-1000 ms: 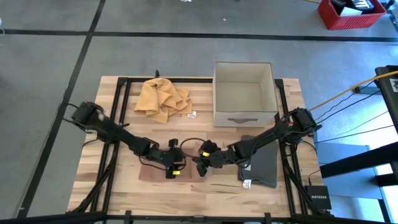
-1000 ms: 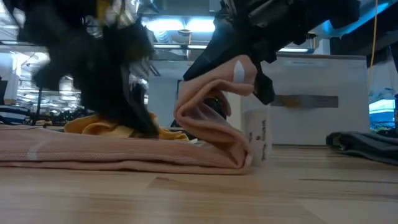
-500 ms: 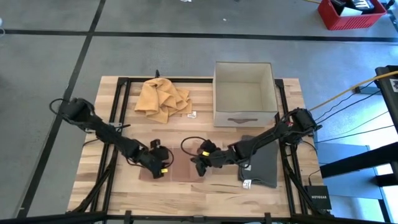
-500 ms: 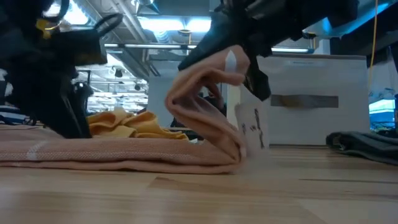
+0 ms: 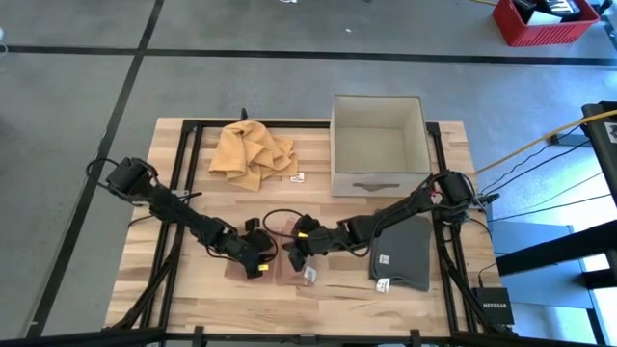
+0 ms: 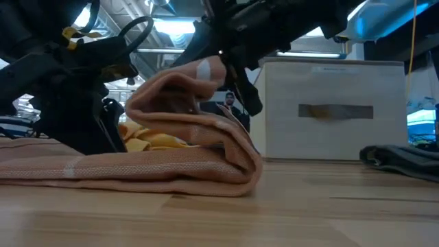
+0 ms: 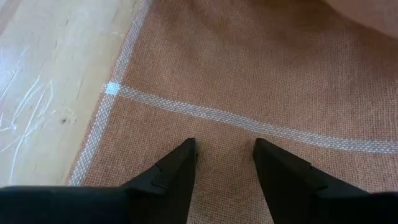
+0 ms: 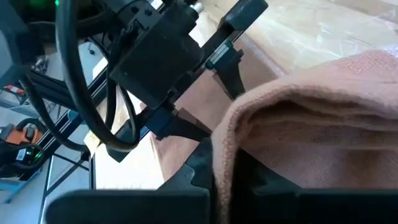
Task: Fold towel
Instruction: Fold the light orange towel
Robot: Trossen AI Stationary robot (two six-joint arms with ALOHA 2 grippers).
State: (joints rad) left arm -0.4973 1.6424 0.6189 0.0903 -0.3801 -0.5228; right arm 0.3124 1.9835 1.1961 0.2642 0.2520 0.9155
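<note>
A peach towel with a white stripe lies flat near the table's front middle. Its right end is raised and curled back over the flat part. My right gripper is shut on that raised end. My left gripper stands open over the towel's left end, just inside the white stripe, fingers slanting down. In the low view it shows as the dark mass left of the raised fold. My left gripper's fingertips are down at the towel's surface near its left corner; I cannot tell whether they touch it. My right gripper pinches the towel's raised end, where the cloth is bunched in several layers, coming from the table's right and slanting down. That end is lifted clear and arches over the flat part, which stays on the table.
A heap of yellow cloth lies at the far left of the table. A white open box stands at the far right. A dark grey folded cloth lies to the right of the towel. Black frame rails run along the table's sides.
My right gripper has moved toward the table's left edge, still shut on the towel's end. It has drawn that end over the flat part, so the fold has rolled leftward while the towel's left end stayed on the table. My left gripper has shifted left along the towel.
</note>
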